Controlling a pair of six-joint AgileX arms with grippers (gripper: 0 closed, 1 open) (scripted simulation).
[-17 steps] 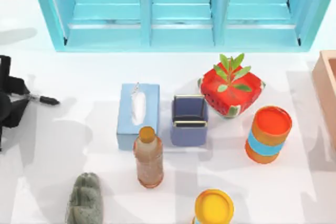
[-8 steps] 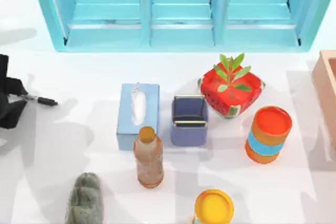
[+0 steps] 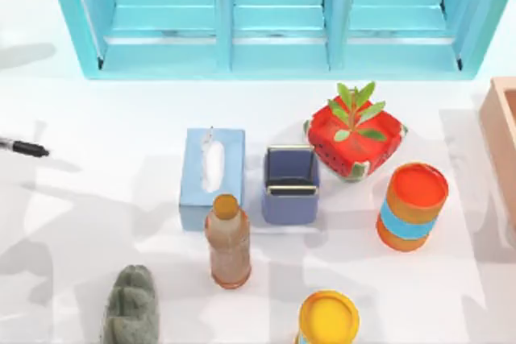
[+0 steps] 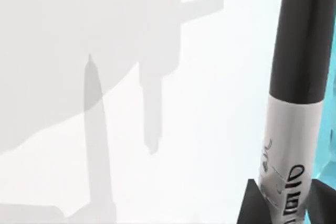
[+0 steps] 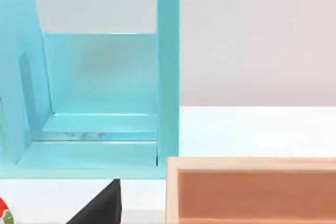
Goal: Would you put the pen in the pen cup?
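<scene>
The pen pokes in at the table's left edge, only its black tip end and a bit of silver showing from above, well apart from everything else. In the left wrist view its black barrel and lettered silver-grey middle run close past the lens, with the left gripper's dark fingers flanking it on both sides, so I judge the jaws are pinching the pen (its shadow lies apart on the white tabletop, which suggests it is lifted clear).

The pen cup, square and periwinkle-blue with a dark hollow, stands near the table's middle, just beside the light-blue tissue box and behind an amber bottle. A red watermelon-patterned planter and an orange cylinder sit nearer the right edge.

Holding the pen by its middle keeps the tip free for lowering into the cup's mouth; the carry across has yet to happen.

The right arm is parked by the wooden tray; I cannot tell how its jaws stand.
</scene>
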